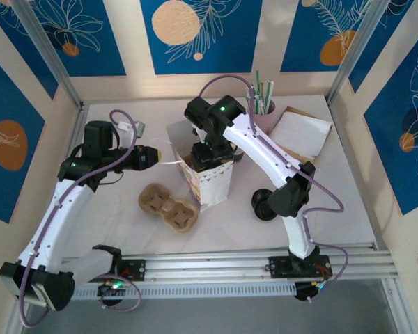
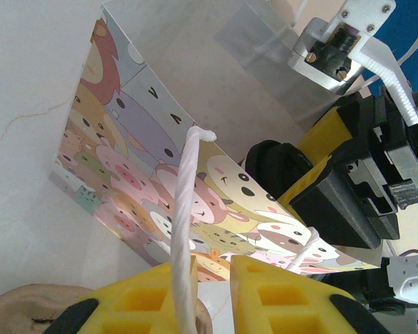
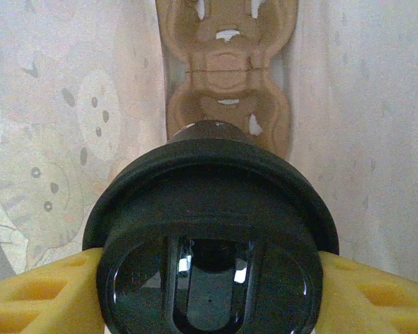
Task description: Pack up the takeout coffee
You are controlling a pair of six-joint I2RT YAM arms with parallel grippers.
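Observation:
The takeout coffee (image 3: 209, 257) shows its round black lid from above, with the yellow fingers (image 3: 49, 292) of my right gripper (image 3: 209, 278) shut on it from both sides. It hangs inside the cartoon-animal paper bag (image 1: 212, 182), over a brown cardboard cup carrier (image 3: 226, 83) lying on the bag's bottom. In the top view my right gripper (image 1: 207, 154) reaches down into the bag's open mouth. My left gripper (image 2: 212, 292) is left of the bag (image 2: 160, 174), shut on its white rope handle (image 2: 183, 229), which runs taut to the bag's rim. The cup's body is hidden.
A second cardboard carrier (image 1: 168, 207) lies on the table in front of the bag. Loose black lids (image 1: 263, 203) sit by the right arm. A cup of straws (image 1: 261, 101) and a flat white and brown paper (image 1: 299, 132) stand at the back right.

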